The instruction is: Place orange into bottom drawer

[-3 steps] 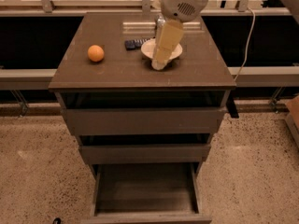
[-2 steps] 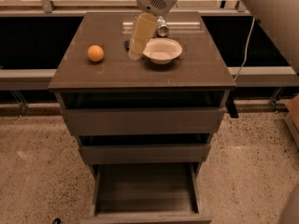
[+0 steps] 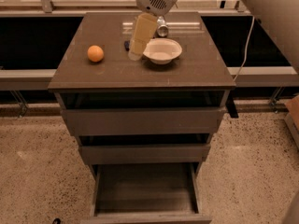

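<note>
Item: small round bright-orange fruit, the orange (image 3: 95,53) — sitting on the left of the grey-brown cabinet top (image 3: 196,71), untouched. Bottom drawer (image 3: 145,216), a wide shallow box, is standing pulled open. Cream-coloured gripper (image 3: 135,54) is hanging between the orange and the white bowl (image 3: 162,50), carrying nothing; open or closed — cannot tell. Step: approaching for the pick. The next move is likely calling for more leftward travel, then a descent. Against the earlier frames, the gripper is shifting left off the bowl.
</note>
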Robot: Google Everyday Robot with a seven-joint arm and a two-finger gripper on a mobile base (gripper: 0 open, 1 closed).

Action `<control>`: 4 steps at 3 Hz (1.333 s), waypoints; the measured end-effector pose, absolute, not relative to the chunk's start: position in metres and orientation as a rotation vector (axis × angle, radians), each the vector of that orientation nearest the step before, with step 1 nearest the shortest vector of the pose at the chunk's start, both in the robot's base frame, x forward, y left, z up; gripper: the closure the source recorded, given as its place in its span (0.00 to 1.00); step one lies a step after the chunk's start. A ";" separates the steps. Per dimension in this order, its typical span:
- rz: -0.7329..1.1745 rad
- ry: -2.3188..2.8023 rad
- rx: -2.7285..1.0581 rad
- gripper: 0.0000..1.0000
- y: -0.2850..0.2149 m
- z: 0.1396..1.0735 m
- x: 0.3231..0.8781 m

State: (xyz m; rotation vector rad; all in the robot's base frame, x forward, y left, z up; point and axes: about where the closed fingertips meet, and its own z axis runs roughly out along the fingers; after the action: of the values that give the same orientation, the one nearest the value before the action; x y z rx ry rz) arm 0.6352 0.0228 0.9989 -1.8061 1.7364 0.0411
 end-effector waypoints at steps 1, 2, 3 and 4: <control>0.125 1.725 -1.742 0.00 0.032 0.976 0.660; 0.238 1.676 -1.641 0.00 0.057 0.943 0.696; 0.361 1.617 -1.521 0.00 0.090 0.920 0.732; 0.447 1.585 -1.466 0.00 0.119 0.905 0.755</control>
State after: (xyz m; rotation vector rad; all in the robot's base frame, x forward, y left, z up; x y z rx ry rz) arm 0.7548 0.1192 0.9053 -1.4662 1.5853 0.4468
